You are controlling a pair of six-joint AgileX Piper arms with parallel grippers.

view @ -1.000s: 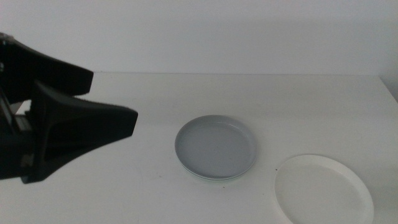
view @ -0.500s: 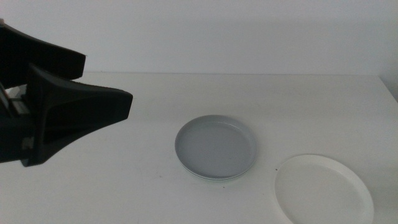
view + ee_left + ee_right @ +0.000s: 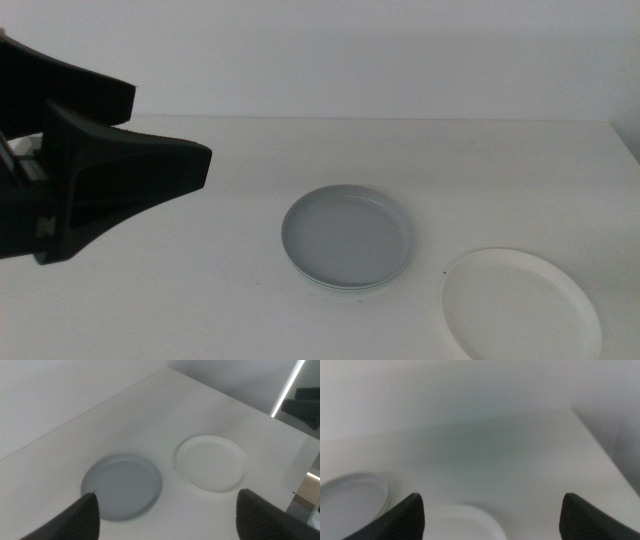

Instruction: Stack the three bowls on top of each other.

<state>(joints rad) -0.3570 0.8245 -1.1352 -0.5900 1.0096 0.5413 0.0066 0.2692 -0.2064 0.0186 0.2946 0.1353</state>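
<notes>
Centrally on the white counter (image 3: 250, 300): light grey bowl (image 3: 348, 236) nested on the mint green bowl (image 3: 345, 287), only a thin green rim showing beneath. White bowl (image 3: 520, 304) alone, near the stack, toward the counter's right front corner. Left gripper (image 3: 160, 140) raised at the left side, well apart from the bowls, jaws spread wide, holding nothing. Right gripper (image 3: 490, 510) out of the middle view, jaws also wide apart, empty.

Left claw (image 3: 165, 130) slightly further back, leftward.
</notes>
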